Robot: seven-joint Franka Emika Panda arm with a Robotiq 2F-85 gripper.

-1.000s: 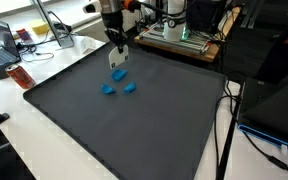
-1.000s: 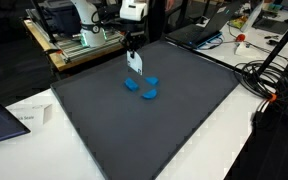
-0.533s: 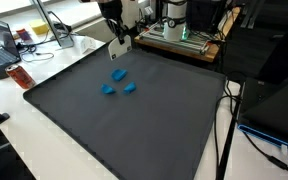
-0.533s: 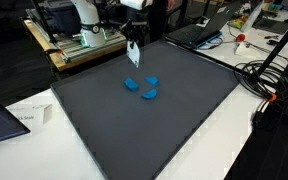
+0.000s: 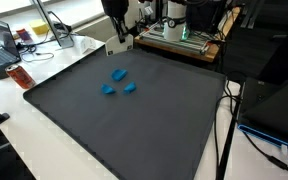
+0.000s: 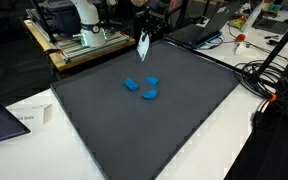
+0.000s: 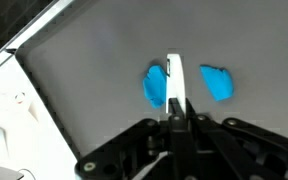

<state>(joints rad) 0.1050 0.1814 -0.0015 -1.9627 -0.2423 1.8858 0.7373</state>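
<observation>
My gripper (image 7: 174,112) is shut on a thin white flat piece (image 7: 174,78) that sticks out past the fingertips. In both exterior views it hangs high over the far edge of the dark mat (image 5: 134,130), with the white piece (image 5: 122,45) (image 6: 143,46) dangling below the gripper (image 5: 118,33) (image 6: 144,32). Three small blue pieces (image 5: 119,74) (image 6: 132,85) lie close together on the mat, below and in front of the gripper. The wrist view shows two of them, one (image 7: 156,85) partly behind the white piece and one (image 7: 217,82) beside it.
The mat (image 6: 144,120) covers a white table. A red object (image 5: 20,77) and a laptop (image 5: 2,45) sit off one side; a paper sheet (image 6: 24,118) lies near a corner. Equipment (image 5: 179,35) stands behind the mat, and cables (image 6: 269,85) run along the edge.
The gripper has lifted up and back from just above the blue pieces toward the mat's far edge, carrying the white piece. The blue pieces have not moved.
</observation>
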